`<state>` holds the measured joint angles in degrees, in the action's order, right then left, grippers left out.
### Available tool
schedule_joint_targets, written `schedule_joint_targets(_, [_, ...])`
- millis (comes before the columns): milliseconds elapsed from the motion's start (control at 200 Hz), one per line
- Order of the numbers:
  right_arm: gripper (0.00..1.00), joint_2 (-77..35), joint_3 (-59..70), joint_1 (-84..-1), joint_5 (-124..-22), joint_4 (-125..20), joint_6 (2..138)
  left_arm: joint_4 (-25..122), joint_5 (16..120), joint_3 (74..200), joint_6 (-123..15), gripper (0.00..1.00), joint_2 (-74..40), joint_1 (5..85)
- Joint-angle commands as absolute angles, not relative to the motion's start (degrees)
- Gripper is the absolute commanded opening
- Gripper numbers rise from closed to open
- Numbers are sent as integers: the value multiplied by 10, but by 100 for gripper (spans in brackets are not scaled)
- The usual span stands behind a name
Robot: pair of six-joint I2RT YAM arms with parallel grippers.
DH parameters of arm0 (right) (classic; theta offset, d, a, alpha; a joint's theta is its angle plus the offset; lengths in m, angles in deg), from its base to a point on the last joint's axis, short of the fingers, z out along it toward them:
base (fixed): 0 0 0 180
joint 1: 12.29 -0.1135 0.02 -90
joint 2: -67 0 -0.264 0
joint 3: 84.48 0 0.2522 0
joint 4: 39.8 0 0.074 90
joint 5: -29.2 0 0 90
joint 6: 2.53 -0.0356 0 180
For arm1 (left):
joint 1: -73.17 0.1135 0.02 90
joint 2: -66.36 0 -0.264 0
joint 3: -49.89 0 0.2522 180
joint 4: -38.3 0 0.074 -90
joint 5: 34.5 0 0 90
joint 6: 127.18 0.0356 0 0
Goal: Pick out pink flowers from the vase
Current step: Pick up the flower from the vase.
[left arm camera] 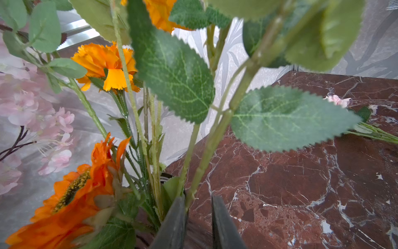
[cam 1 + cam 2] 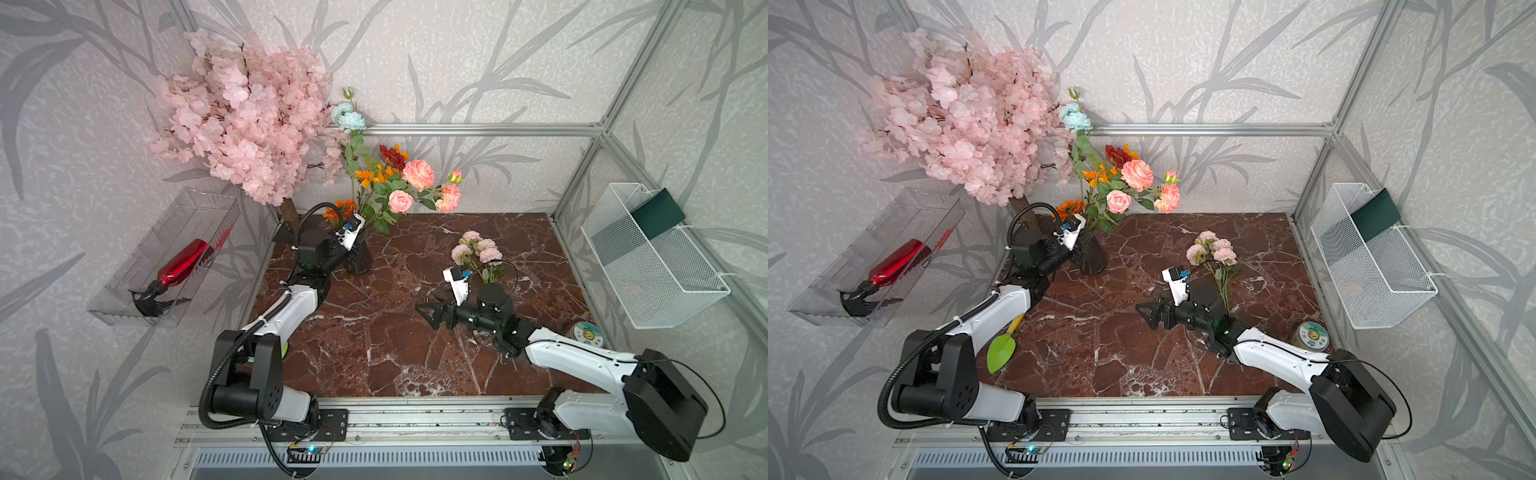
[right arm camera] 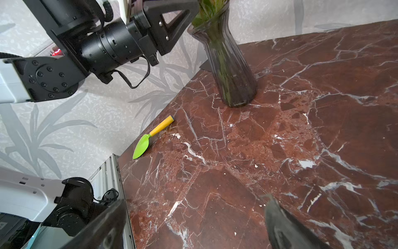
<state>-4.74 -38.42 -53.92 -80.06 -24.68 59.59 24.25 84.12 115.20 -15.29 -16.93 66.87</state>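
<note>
The left tool (image 1: pixel 199 200) sits at the neck of the smoky glass vase (image 2: pixel 359 259), near the bench's (image 2: pixel 374 353) far left corner. Its jaws are drawn narrow with a gap showing. A green stem (image 1: pixel 208 154) runs down between them against one finger, but whether it is pinched cannot be told. The pink roses (image 2: pixel 418 174) lean out above the vase, and a pale pink bunch (image 2: pixel 476 247) lies nearer the right edge. The grip should take the rose stem alone, clear of the orange flowers (image 1: pixel 103 64), then lift along the stem's line without tipping the vase. The left arm reaches forward, its wrist level with the neck. The right tool (image 3: pixel 193 199) hangs over mid-bench, jaws wide, empty.
</note>
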Motion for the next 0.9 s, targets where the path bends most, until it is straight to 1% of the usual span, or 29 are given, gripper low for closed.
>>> schedule_joint_targets(0, [99,-51,-374,-541,-809,-232,590,216,849,1179,-154,23,-177,670])
schedule_joint_targets(145, [99,-47,-371,-540,-814,-240,591,215,842,1189,-155,23,-186,670])
schedule_joint_targets(255, [99,-40,-371,-541,-815,-245,591,216,845,1193,-156,20,-188,670])
schedule_joint_targets(445, [99,-21,-369,-541,-811,-266,596,215,855,1199,-165,12,-187,670])
schedule_joint_targets(655, [99,6,-375,-541,-803,-290,596,229,876,1214,-177,7,-163,670])
schedule_joint_targets(895, [99,35,-373,-541,-797,-307,591,258,875,1220,-165,7,-120,670])
